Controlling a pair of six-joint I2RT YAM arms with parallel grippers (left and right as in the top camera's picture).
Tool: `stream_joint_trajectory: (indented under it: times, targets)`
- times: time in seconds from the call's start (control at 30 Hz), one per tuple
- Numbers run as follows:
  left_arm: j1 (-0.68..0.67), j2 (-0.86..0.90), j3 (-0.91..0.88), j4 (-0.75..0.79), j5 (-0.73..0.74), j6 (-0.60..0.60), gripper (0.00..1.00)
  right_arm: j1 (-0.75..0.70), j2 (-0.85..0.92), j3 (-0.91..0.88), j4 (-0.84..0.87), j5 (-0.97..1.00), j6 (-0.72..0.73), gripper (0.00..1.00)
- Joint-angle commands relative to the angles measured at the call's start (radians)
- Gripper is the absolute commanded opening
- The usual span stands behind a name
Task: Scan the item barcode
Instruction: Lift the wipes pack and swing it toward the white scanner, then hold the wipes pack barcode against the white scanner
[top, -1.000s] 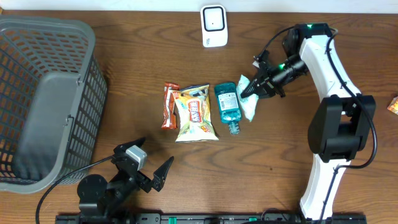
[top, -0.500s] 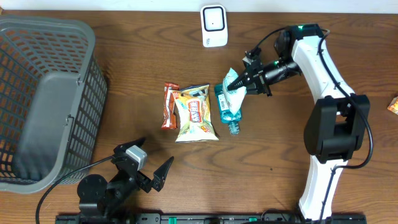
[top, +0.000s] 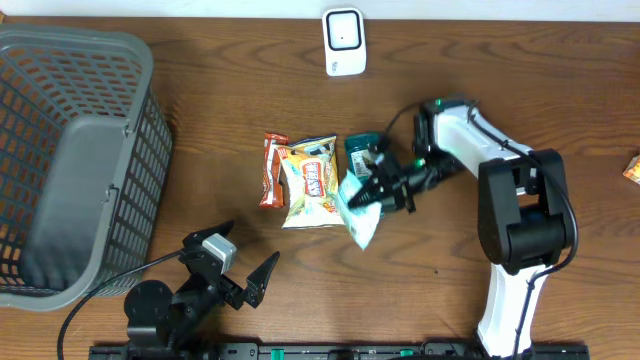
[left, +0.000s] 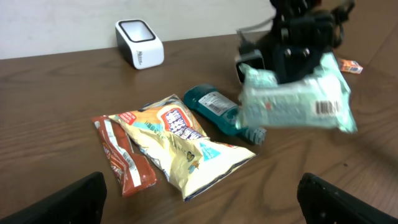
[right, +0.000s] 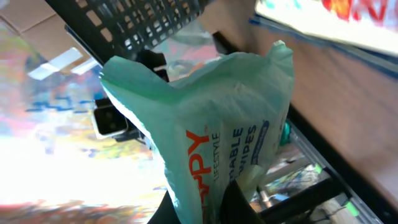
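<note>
Left wrist alone shows the barcode (left: 324, 107) on the wipes pack (left: 292, 102) clamped by right end effector (top: 379, 190).

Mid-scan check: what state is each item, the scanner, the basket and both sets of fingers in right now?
wipes pack: held in the air, barcode facing the left wrist camera.
right gripper: fingers shut on wipes pack.
left gripper: fingers open, empty.
mouthwash bottle: lying on its side.
chips bag: lying flat.
snack bar: lying flat beside chips bag.
scanner: standing, untouched.
basket: nothing seen inside.
</note>
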Motion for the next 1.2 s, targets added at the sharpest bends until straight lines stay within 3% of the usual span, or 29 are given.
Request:
stream_joint_trajectory:
  times: [0.0, 0.27, 0.53, 0.67, 0.83, 1.03, 1.17]
  targets:
    - [-0.003, -0.005, -0.001, -0.002, -0.001, 0.017, 0.98, -0.003, -0.024, -0.071, -0.001, -0.105, -0.125, 0.01]
    - [-0.003, -0.005, -0.001, -0.002, -0.001, 0.017, 0.98, -0.035, -0.101, -0.089, -0.001, -0.077, -0.158, 0.01]
    - [-0.003, -0.005, -0.001, -0.002, -0.001, 0.017, 0.98, -0.143, -0.457, -0.006, 0.027, 0.023, -0.183, 0.01]
    - [-0.003, -0.005, -0.001, -0.002, -0.001, 0.017, 0.98, -0.135, -0.633, 0.018, 0.274, 0.126, -0.16, 0.02]
    - [-0.003, -0.005, -0.001, -0.002, -0.001, 0.017, 0.98, -0.071, -0.745, 0.018, 0.641, 0.362, 0.036, 0.02]
    - [-0.003, -0.005, -0.001, -0.002, -0.001, 0.017, 0.98, 0.07, -0.708, 0.015, 1.012, 0.871, 0.316, 0.01]
    - [-0.003, -0.005, -0.001, -0.002, -0.002, 0.017, 0.98, 0.14, -0.627, 0.015, 1.196, 0.994, 0.327, 0.01]
